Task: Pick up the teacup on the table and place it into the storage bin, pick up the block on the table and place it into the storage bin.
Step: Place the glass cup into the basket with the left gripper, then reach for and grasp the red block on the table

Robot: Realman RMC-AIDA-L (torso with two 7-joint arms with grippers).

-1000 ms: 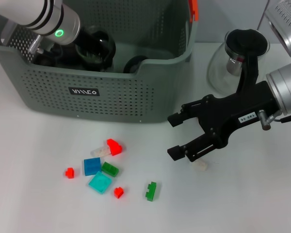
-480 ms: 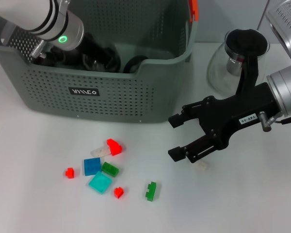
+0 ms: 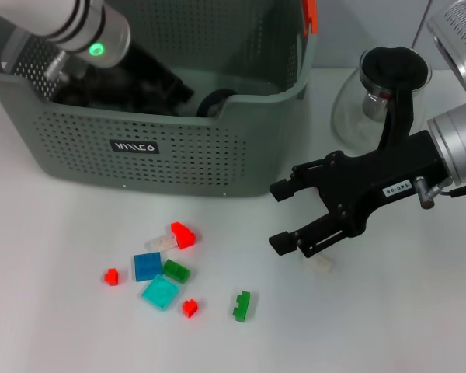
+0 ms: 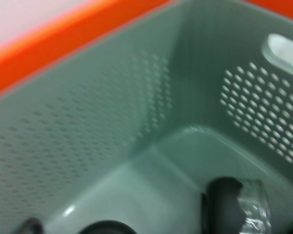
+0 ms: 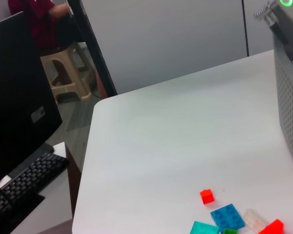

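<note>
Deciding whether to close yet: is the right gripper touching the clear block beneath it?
No. In the head view the open right gripper hangs over the clear block, its lower finger overlapping the block's edge, but well above it.

Glass pitcher (image 3: 373, 97), black lid, standing on white table (image 3: 78, 334); keyboard (image 5: 24, 183), plastic stool (image 5: 68, 66) beyond.

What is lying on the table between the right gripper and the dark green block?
In the head view, only a small clear block lies just under the right gripper; beyond it the table is bare up to the dark green block.
</note>
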